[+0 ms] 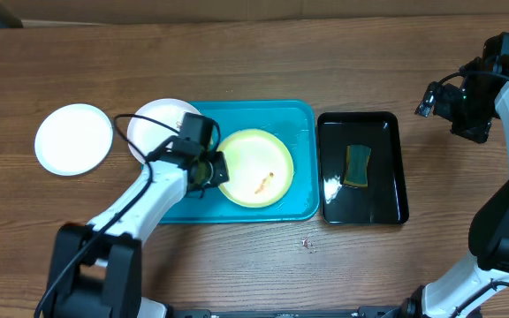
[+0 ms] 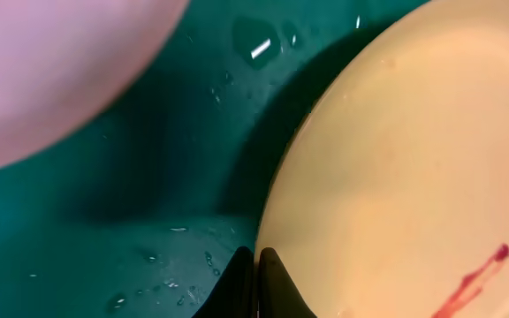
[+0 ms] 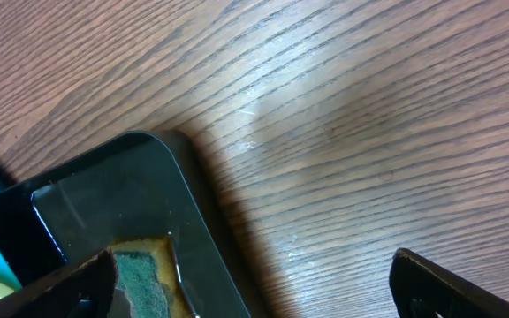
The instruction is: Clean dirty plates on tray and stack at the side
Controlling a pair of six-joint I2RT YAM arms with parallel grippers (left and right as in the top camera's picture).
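Centrally on the large teal-blue plastic tray point(image 1: 303, 115) lies the pale yellow-green round plate point(image 1: 241, 159), bearing an orange smear point(image 1: 264, 183). One white round plate point(image 1: 153, 119) overlaps the tray's left corner. A second white round plate point(image 1: 73, 139) sits on the wooden table point(image 1: 237, 53). The left gripper point(image 1: 208, 168) is closed at the yellow-green plate's left rim. The right gripper point(image 3: 253, 287) hangs wide open, holding nothing.

- Overhead: the light is bright and even, coming from above; the lone white plate point(image 1: 74, 139) is almost washed out.
- Pale glare patches sit on the glossy black tray point(image 1: 332, 187).
- Left wrist: the view is dim and soft-focused. A dark shadow falls on the teal tray point(image 2: 104, 221) beside the yellow-green plate point(image 2: 414, 159), and wet drops glint.
- Right wrist: the table point(image 3: 369, 132) grain is sharp, with a soft sheen.
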